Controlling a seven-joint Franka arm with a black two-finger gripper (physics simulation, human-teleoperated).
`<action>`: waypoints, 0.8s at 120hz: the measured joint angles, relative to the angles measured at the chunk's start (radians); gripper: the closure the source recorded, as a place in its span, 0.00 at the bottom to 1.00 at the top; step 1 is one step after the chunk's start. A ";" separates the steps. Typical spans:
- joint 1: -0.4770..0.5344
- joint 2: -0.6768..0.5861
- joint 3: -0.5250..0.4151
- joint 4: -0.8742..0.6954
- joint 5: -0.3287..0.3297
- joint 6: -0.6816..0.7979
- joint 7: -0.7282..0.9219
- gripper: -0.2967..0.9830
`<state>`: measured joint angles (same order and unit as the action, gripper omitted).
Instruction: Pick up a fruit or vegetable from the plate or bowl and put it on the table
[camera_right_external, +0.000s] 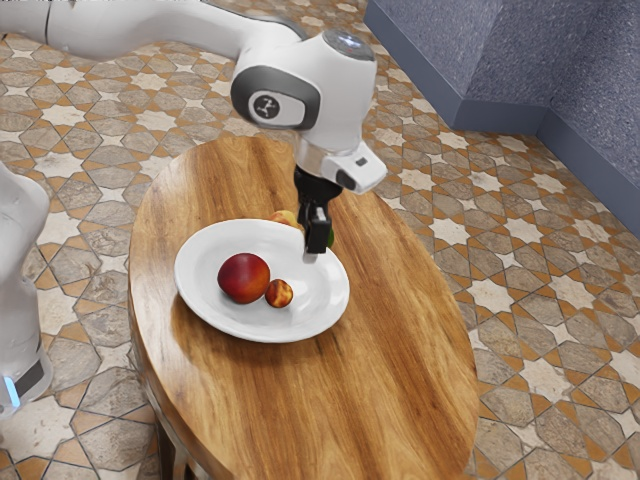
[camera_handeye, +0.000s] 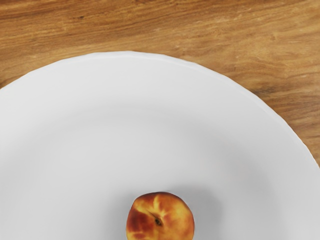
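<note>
- The small peach (camera_handeye: 160, 218), the likeliest pick, lies on the plate (camera_handeye: 125, 85), a little to the near-rim side of its middle; the step in hand looks to be the approach, with the lift to come.
- The large dark red fruit (camera_right_external: 244, 278) sits right beside it, toward the plate's rim on the exterior view's left; whether they touch is hard to tell, and a careless descent could nudge it.
- The gripper (camera_right_external: 316, 238) is over the rim on the exterior view's right; whether it is apart or together cannot be told. The next move should centre it above the peach, opened, before lowering.
- Beyond the far rim, a yellow-orange fruit (camera_right_external: 285, 217) and a green thing (camera_right_external: 331, 237) are partly hidden; what they rest on is unclear.
- The bare table (camera_right_external: 400, 380) toward its near edge offers room for setting down.
- The wrist view cuts off the peach's lower side.
</note>
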<state>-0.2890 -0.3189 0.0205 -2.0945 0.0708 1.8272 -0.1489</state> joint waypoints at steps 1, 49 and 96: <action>0.000 0.002 -0.001 0.000 -0.001 0.002 -0.001 0.23; 0.011 0.104 -0.021 0.012 -0.008 0.055 -0.063 0.23; 0.020 0.088 -0.038 0.008 0.005 0.062 -0.097 0.23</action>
<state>-0.2687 -0.2311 -0.0178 -2.0862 0.0761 1.8894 -0.2454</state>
